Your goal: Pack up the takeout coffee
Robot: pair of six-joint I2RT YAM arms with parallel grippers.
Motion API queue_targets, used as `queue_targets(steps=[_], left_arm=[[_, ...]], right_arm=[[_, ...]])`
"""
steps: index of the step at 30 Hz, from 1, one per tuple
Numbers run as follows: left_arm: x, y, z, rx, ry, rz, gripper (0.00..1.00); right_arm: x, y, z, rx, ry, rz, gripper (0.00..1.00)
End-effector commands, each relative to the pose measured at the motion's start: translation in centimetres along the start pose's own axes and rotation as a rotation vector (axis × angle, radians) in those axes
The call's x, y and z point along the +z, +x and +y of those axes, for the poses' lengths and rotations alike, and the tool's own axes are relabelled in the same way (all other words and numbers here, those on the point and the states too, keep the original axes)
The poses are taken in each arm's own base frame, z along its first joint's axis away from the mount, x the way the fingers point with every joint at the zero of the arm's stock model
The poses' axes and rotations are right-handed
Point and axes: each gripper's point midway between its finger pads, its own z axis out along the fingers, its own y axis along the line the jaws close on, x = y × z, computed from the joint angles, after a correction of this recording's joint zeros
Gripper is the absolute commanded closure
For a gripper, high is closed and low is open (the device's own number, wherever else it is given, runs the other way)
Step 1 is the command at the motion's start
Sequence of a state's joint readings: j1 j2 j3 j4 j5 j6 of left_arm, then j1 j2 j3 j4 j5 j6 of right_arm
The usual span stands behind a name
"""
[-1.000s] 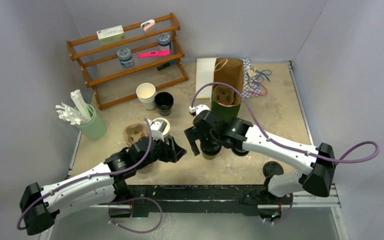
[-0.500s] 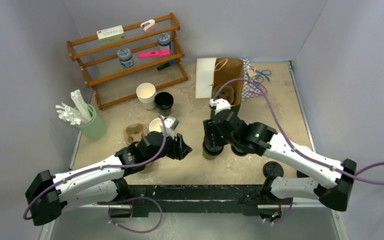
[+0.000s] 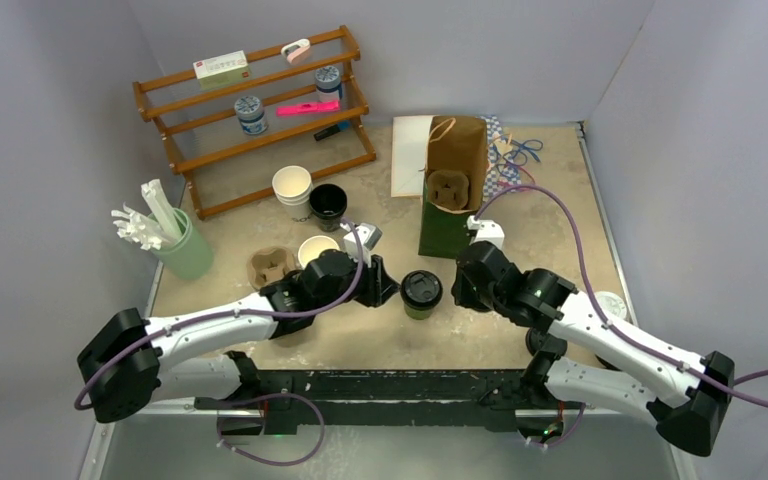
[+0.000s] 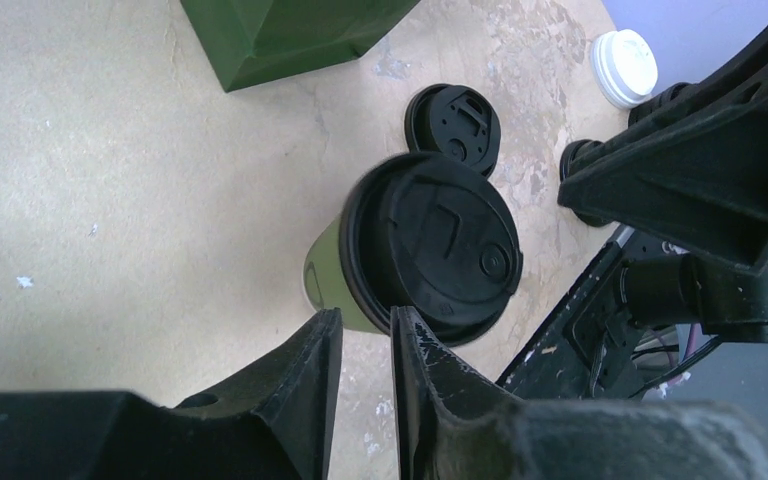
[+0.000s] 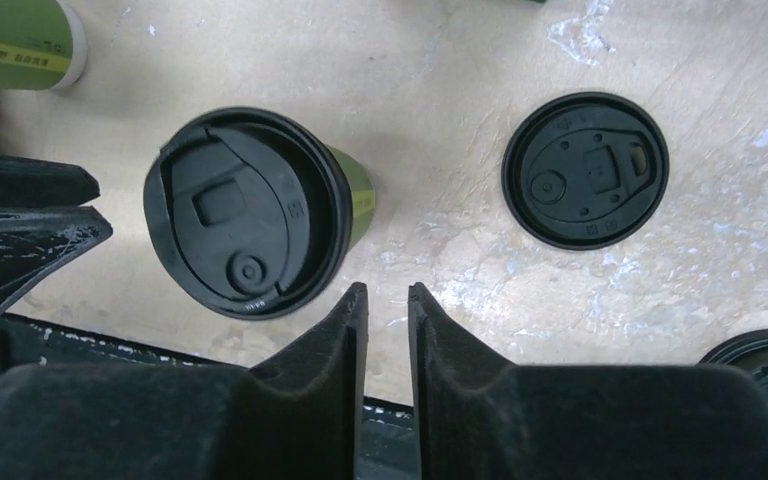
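The takeout coffee (image 3: 421, 291), an olive-green cup closed with a round black sip lid, is seen standing upright on the tabletop (image 3: 380, 340), near its front edge and about midway between the two arms. The left hand (image 3: 384, 284) is held just to the left of the cup. In the left wrist view its fingers (image 4: 310, 370) are set narrow, with only a slim gap between them and nothing gripped; the cup (image 4: 430, 255) lies just beyond their tips, and whether it is touched cannot be told. The right hand (image 3: 463, 284) is placed just to the right of the cup. Its fingers (image 5: 335, 335) are likewise narrow and empty, and the cup (image 5: 245, 212) is shown to the left of their tips, apart from them.

A loose black lid (image 5: 585, 170) lies flat on the tabletop, right of the cup. A dark green paper bag (image 3: 445, 225) is found farther back, with a brown cup carrier (image 3: 450, 188) visible in its mouth. A lidless green cup (image 3: 315, 250) stands to the far left of the left hand, beside a second brown carrier (image 3: 270, 265). A white lid (image 3: 612, 303) rests by the right edge.
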State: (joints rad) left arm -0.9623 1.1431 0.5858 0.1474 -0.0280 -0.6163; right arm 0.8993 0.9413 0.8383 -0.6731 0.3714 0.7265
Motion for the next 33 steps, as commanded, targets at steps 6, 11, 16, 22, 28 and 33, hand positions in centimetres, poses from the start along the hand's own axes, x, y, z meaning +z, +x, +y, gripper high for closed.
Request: queue_targets(steps=[6, 11, 16, 22, 28, 33], left_arm=[[1.7, -2.9, -2.1, -0.013, 0.055, -0.059, 0.78], [2.3, -2.6, -1.9, -0.012, 0.046, -0.045, 0.80], [2.8, -2.0, -1.5, -0.007, 0.032, -0.022, 0.82], [2.9, -1.6, -1.3, -0.012, 0.024, -0.010, 0.83], [1.9, -2.8, -1.8, -0.019, 0.037, -0.050, 0.83], [1.6, -3.1, -1.5, -0.026, 0.029, -0.051, 0.83]], right_arm=[[1.3, 0.3, 1.2, 0.039, -0.054, 0.020, 0.79], [1.5, 0.1, 1.8, 0.028, -0.079, 0.023, 0.80], [2.2, 0.5, 1.8, 0.017, -0.068, 0.042, 0.80], [2.7, 0.9, 1.4, 0.014, -0.051, 0.054, 0.86], [2.7, 1.2, 1.2, 0.014, -0.046, 0.058, 0.90], [3.1, 2.0, 1.0, 0.010, -0.046, 0.082, 0.91]])
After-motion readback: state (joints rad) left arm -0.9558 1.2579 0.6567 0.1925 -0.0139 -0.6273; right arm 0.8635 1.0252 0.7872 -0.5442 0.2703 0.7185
